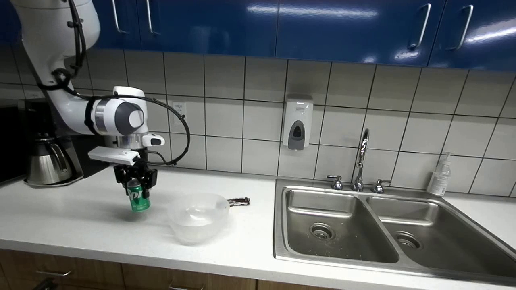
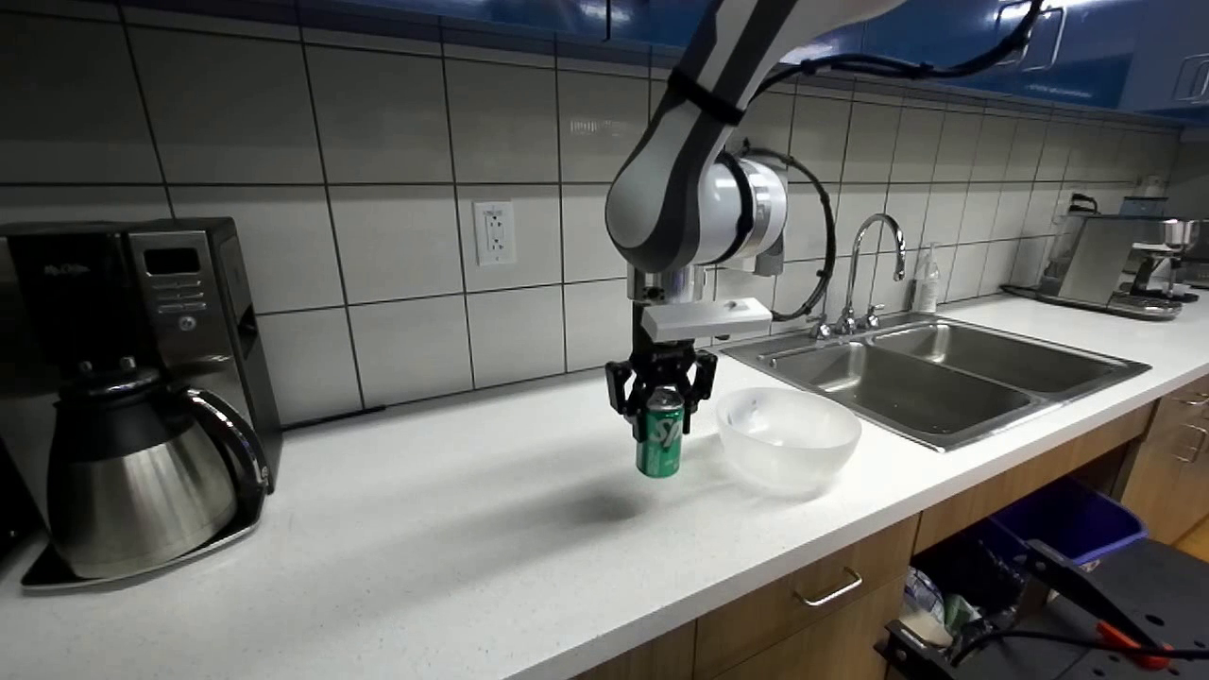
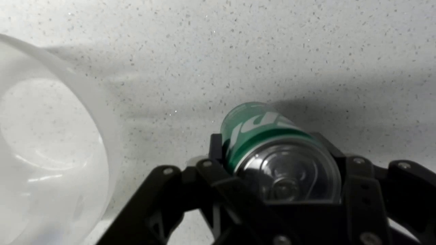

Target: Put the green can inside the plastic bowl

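Speckled counter (image 3: 190,54), translucent bowl (image 2: 789,453), gripped cylindrical can (image 2: 660,441)

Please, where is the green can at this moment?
In both exterior views, the green can is held by the gripper over the counter, left of the plastic bowl; the wrist view shows it right of the bowl.

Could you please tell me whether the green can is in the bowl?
Out: the gripper holds the green can beside the plastic bowl in both exterior views; the wrist view shows counter between them.
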### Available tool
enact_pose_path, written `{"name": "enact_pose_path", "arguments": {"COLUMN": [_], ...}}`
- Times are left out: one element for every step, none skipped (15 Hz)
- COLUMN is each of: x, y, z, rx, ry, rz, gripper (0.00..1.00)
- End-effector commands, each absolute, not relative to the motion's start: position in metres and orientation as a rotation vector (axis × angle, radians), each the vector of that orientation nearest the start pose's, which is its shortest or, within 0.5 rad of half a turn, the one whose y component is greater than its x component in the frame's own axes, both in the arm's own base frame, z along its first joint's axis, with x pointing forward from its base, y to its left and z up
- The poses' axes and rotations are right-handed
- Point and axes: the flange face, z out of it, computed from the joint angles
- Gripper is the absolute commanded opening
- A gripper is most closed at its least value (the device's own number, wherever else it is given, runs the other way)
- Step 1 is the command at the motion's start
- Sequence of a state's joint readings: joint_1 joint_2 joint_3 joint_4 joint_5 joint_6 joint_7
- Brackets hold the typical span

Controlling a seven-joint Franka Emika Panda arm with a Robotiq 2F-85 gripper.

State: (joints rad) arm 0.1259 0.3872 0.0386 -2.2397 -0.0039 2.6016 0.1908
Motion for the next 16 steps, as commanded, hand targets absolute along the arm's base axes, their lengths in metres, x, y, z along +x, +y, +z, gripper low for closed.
{"name": "enact_pose_path", "arguments": {"x": [0.527,0.526,0.524,0.522,0.521,0.519,0.517,0.514,0.512,0.509,0.506,0.504,0.501,0.498,0.495,0.492], "y": [0.089,0.086,0.085,0.082,0.075,0.069,0.063,0.055,0.048,0.039,0.031,0.024,0.016,0.008,0.002,-0.006], "z": [0.245,0.255,0.265,0.275,0.282,0.288,0.293,0.296,0.299,0.301,0.303,0.303,0.303,0.302,0.301,0.299], "rx": [-3.18,-3.189,-3.195,-3.201,-3.206,-3.212,-3.216,-3.221,-3.229,-3.231,-3.233,-3.238,-3.242,-3.246,-3.249,-3.247], "ry": [0.05,0.058,0.067,0.082,0.098,0.118,0.139,0.162,0.187,0.214,0.244,0.271,0.295,0.326,0.353,0.385], "rz": [-0.014,-0.032,-0.049,-0.066,-0.081,-0.095,-0.104,-0.116,-0.124,-0.13,-0.136,-0.138,-0.138,-0.137,-0.135,-0.138], "gripper": [0.39,0.39,0.39,0.39,0.39,0.39,0.39,0.39,0.39,0.39,0.39,0.39,0.39,0.39,0.39,0.39]}}
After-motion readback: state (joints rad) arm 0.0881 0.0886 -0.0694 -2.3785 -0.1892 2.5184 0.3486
